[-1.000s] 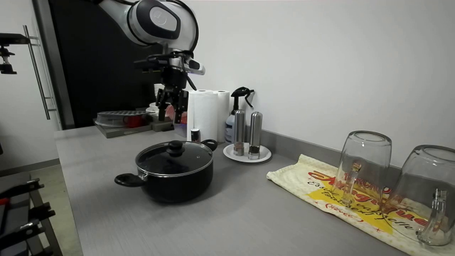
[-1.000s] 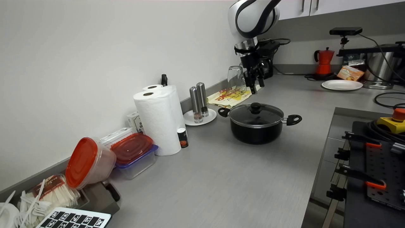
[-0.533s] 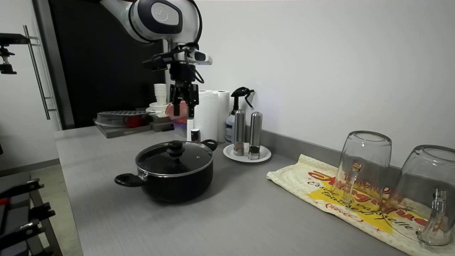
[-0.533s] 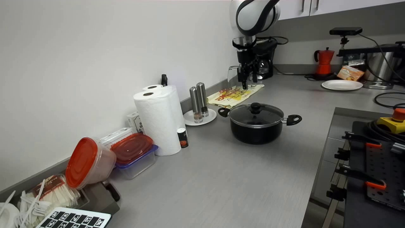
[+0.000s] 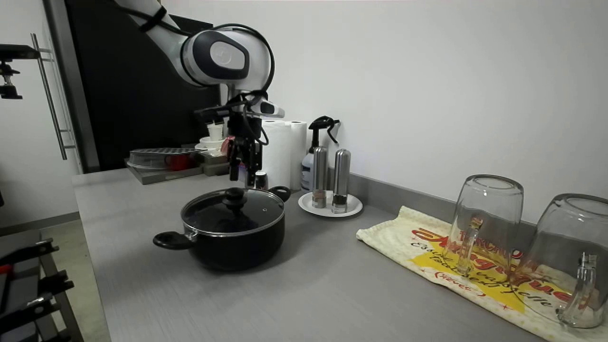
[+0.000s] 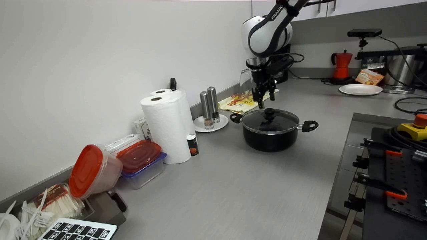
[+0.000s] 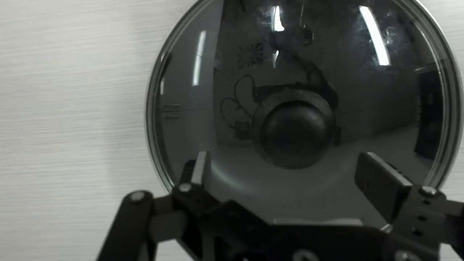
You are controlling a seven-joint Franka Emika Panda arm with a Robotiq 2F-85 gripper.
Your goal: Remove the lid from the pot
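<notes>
The pot [image 5: 237, 251] stands on the grey counter, and it also shows in an exterior view [image 6: 270, 142]. The glass lid [image 5: 209, 218] rests flat on the pot, with its black knob [image 5: 235, 197] upright in the middle. My gripper [image 5: 242, 180] points down, just above the lid and apart from it; it also shows in an exterior view [image 6: 267, 103]. In the wrist view my gripper [image 7: 284, 156] is open and empty, its fingers wide apart. The knob [image 7: 295, 134] shows between and slightly beyond the fingertips. The lid [image 7: 246, 188] fills most of that view.
Two metal mills [image 5: 341, 180] on a white plate [image 5: 351, 209] stand beside the pot, near the wall. Paper towel rolls [image 6: 166, 130], a spray bottle [image 5: 308, 166] and a small black shaker [image 6: 192, 145] are close by. Glass mugs [image 5: 489, 209] stand on a cloth [image 5: 403, 228].
My gripper has shifted sideways and turned more upright, then come down closer to the lid. The pot and lid have not moved.
</notes>
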